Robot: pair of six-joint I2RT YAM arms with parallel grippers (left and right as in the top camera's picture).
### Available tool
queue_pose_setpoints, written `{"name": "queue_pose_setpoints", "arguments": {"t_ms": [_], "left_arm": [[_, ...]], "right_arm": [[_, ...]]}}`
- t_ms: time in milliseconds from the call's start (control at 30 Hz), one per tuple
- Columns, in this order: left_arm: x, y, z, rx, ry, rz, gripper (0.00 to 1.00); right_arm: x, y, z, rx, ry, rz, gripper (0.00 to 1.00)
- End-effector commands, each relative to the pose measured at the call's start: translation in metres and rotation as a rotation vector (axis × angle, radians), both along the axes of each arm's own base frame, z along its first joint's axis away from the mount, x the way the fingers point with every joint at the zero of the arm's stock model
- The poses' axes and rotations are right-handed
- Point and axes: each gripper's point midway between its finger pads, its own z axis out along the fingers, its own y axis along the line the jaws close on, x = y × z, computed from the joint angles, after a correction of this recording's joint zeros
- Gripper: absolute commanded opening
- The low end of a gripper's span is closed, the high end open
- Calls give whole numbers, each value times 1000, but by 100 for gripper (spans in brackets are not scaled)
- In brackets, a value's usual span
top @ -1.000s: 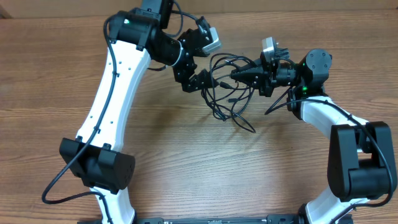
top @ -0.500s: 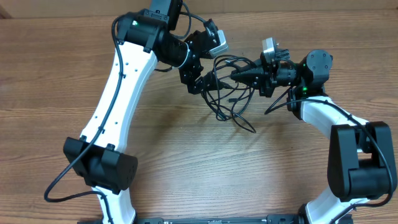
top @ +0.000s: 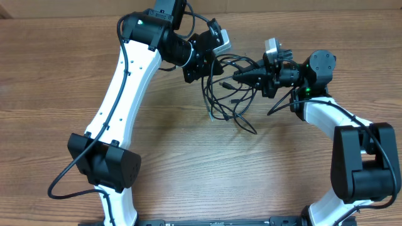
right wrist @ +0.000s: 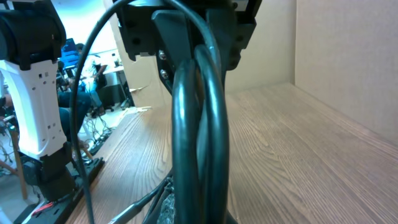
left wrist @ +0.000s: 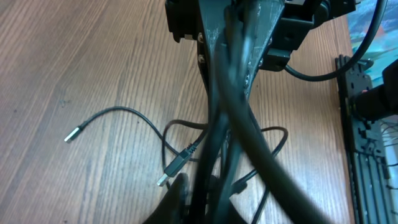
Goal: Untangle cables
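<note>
A tangle of black cables (top: 227, 100) hangs between the two grippers above the wooden table (top: 188, 169). My left gripper (top: 212, 68) is at the tangle's upper left and is shut on cable strands. The left wrist view shows those strands (left wrist: 233, 124) running up from the gripper (left wrist: 208, 202). A USB plug (left wrist: 169, 176) and a thin lead with a silver tip (left wrist: 72, 132) hang above the wood. My right gripper (top: 239, 75) reaches in from the right and is shut on cables. In the right wrist view, thick black cables (right wrist: 199, 118) rise straight out of its jaws (right wrist: 199, 214).
The left arm's base (top: 103, 166) stands at the front left and the right arm's base (top: 361, 163) at the front right. A loose loop (top: 248, 124) trails toward the table's middle. A tan wall (right wrist: 348, 56) borders the table's far side.
The left gripper has gone from open to shut on the cables. The right arm has not moved.
</note>
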Motion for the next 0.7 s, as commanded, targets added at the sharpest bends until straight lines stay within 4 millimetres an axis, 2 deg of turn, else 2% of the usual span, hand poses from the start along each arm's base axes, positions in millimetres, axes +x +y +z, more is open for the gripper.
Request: {"name": "queue_pose_setpoints", "arguments": {"t_ms": [0,433,533,667], "left_arm": [[3,-2,1,-7,-6,-1,4],[6,0,2,-12,29,43,4],[7,2,2,-12,56,69,4],[5,4,8,-17,54,79,4]], "right_arm": [[-5,2,9,1,-23,15,4],[-5,2,8,0,-7,14,5],[-4,2,6,-1,8,13,10],[2,2,4,3,47,-19,25]]}}
